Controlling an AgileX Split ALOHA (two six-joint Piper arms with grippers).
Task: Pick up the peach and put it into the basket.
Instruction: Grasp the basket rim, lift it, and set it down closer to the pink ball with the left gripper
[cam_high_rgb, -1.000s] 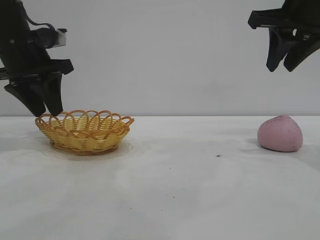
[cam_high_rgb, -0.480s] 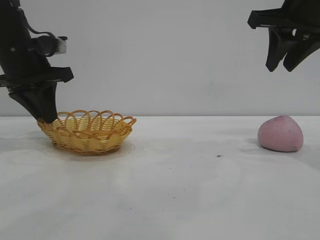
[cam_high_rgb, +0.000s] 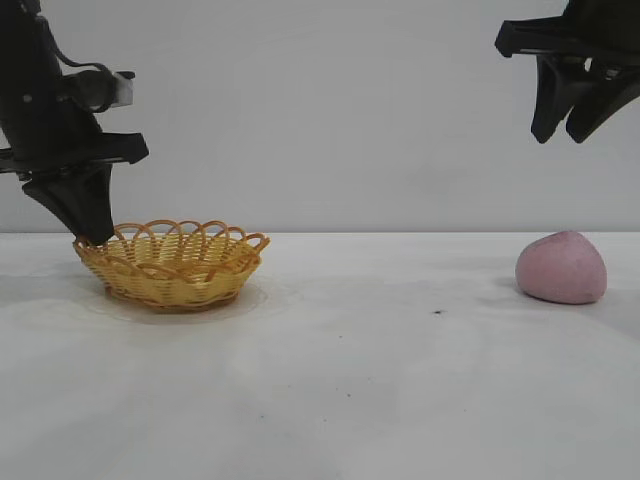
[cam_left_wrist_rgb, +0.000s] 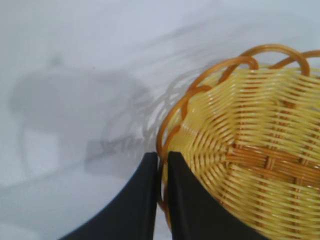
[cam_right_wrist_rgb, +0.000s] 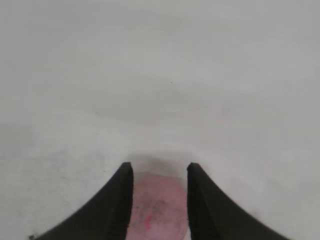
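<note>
Your left end effector (cam_high_rgb: 95, 237) pinches the wicker basket's (cam_high_rgb: 175, 268) looped rim at nine o'clock; your right end effector (cam_high_rgb: 567, 132) hangs parted above the matte pink peach (cam_high_rgb: 561, 267) on the tabletop (cam_high_rgb: 350, 390).

Basket at the left, peach at the right, a hand by each.

On the counter (cam_high_rgb: 330, 390), in the exterior view, the basket (cam_high_rgb: 172, 265) sits at the left and the peach (cam_high_rgb: 561, 267) well apart at the far right, with bare counter between them. The left hand (cam_high_rgb: 92, 235) is down at the basket's left edge, its fingers (cam_left_wrist_rgb: 145, 200) pinched together on the looped rim, one inside the basket and one outside. The right hand (cam_high_rgb: 562, 132) hangs high above the peach, apart from it, fingers spread, and nothing lies in the basket.
</note>
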